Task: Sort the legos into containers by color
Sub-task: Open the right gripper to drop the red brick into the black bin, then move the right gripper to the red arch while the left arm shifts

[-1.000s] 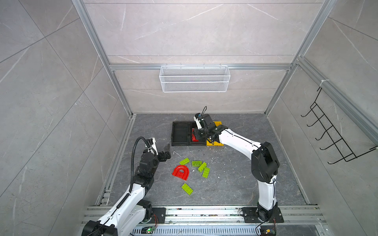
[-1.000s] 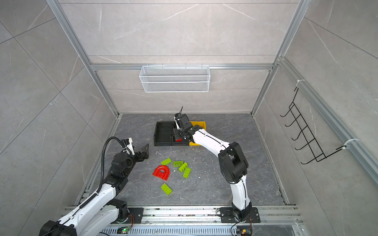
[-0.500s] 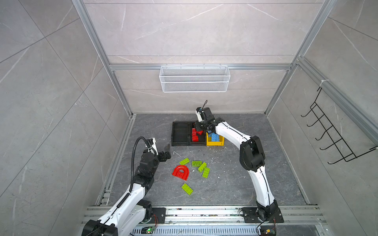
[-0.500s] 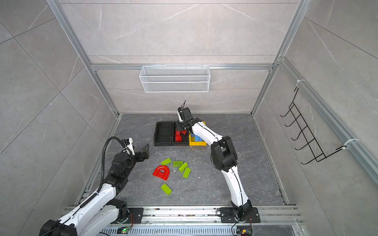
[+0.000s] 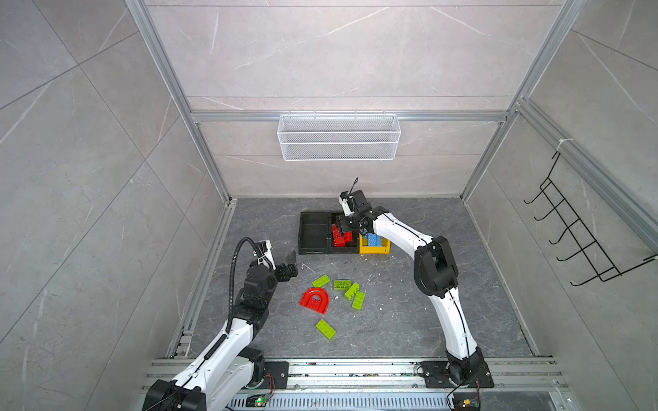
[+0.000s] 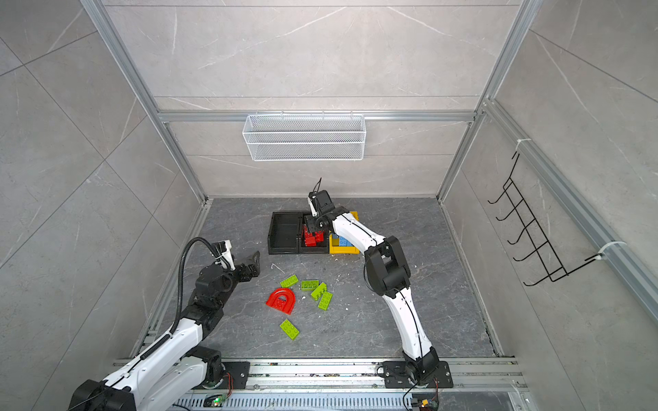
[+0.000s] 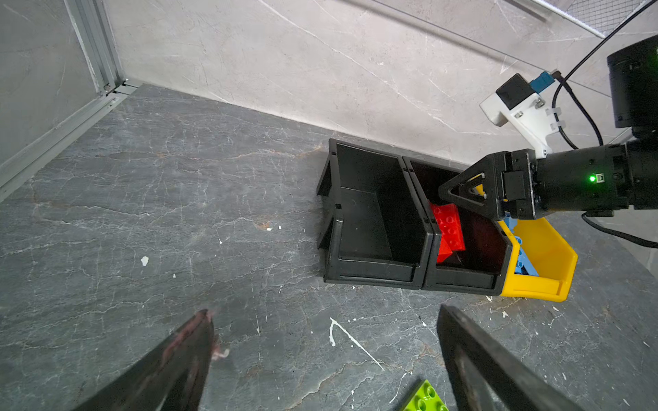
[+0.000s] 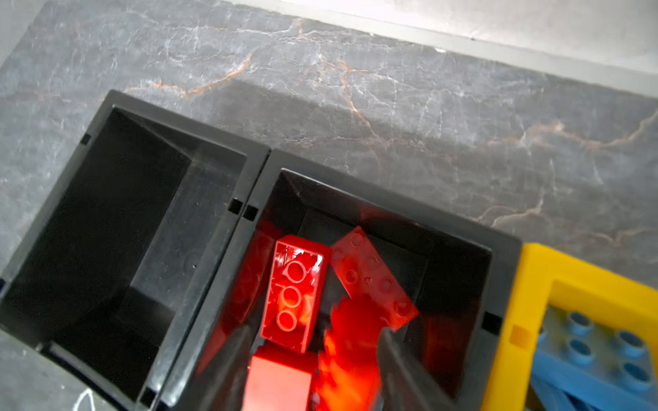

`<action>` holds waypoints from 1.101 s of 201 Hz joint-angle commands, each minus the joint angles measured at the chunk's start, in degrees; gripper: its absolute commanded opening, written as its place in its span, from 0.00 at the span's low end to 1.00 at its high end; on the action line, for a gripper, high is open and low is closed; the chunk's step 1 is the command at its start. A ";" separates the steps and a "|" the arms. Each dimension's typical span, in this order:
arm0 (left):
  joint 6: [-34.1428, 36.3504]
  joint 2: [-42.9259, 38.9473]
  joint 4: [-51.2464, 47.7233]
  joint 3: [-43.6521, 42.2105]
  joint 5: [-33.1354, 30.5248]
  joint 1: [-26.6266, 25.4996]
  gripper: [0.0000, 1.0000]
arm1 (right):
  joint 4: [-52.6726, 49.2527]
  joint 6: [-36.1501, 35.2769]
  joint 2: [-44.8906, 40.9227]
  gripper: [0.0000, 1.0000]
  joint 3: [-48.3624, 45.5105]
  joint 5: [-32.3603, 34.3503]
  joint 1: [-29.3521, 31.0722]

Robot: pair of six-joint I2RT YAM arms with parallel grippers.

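Now the right hand (image 8: pixel 313 336), jaws parted, hangs over the middle black bin (image 8: pixel 391 204), lower centre of frame; a blurred red brick (image 8: pixel 350 334) seems loose between them. Best lift straight up, clear of the rim. Left hand (image 5: pixel 289 265) gapes empty near green bricks (image 5: pixel 342 284) on the worktop (image 5: pixel 391 320).

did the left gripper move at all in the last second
No. The left gripper hangs open at the same spot, just short of the front left corner of the empty black bin.
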 commanded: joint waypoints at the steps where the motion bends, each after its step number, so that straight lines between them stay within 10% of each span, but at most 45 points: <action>1: -0.86 -1.31 2.15 0.18 -0.33 0.04 0.99 | -1.04 -2.03 -6.95 0.64 -2.56 -0.76 0.35; 68: -11.58 -2.09 4.85 -3.23 5.16 9.63 0.99 | 2.85 -7.01 -26.46 0.65 -28.71 -1.67 12.21; 151: -28.00 14.60 8.58 -2.87 18.30 24.75 0.99 | -3.81 -3.16 -24.71 0.60 -30.49 -3.15 27.23; 221: -26.17 14.92 6.63 -1.45 19.54 25.77 0.99 | -7.85 -6.51 -18.11 0.58 -25.13 -3.60 30.22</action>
